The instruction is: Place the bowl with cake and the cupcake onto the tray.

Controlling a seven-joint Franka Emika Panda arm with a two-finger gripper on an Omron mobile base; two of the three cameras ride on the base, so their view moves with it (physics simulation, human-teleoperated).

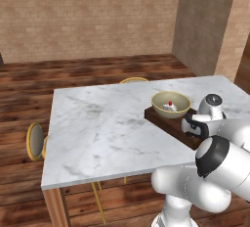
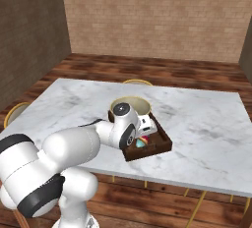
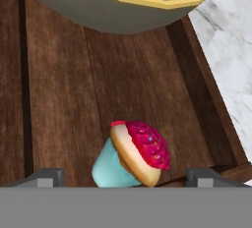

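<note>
The dark brown tray [image 3: 59,99] holds both items. The tan-yellow bowl [image 1: 171,104], with its white cake slice [image 1: 170,106], sits at the tray's far end. The teal-wrapped cupcake [image 3: 133,156] with a pink top leans tilted on the tray floor near the front rim, also seen in the right base view as the cupcake [image 2: 141,142]. My gripper [image 3: 127,175] hangs low over the tray, open, its fingertips [image 3: 47,175] set wide on either side of the cupcake and apart from it. The bowl's underside [image 3: 123,11] is just beyond.
The tray [image 2: 160,146] rests near the front edge of a white marble table [image 1: 97,123]. Yellow-framed stools [image 1: 35,140] stand at the table's left side and far side. Brick walls stand well back.
</note>
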